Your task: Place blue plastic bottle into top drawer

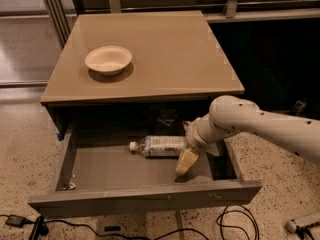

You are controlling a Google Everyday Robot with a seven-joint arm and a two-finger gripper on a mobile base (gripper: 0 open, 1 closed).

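Observation:
The blue plastic bottle (159, 146) lies on its side on the grey floor of the open top drawer (145, 199), with its white cap pointing left. My gripper (186, 156) is down inside the drawer at the bottle's right end, on the end of my white arm (250, 124), which reaches in from the right. The wrist covers the bottle's base, so contact there is hidden.
A cream round bowl (108, 59) sits on the tan table top (170, 44) at the left. The drawer is pulled out towards the camera under the table's front edge. Cables (235, 224) lie on the speckled floor below.

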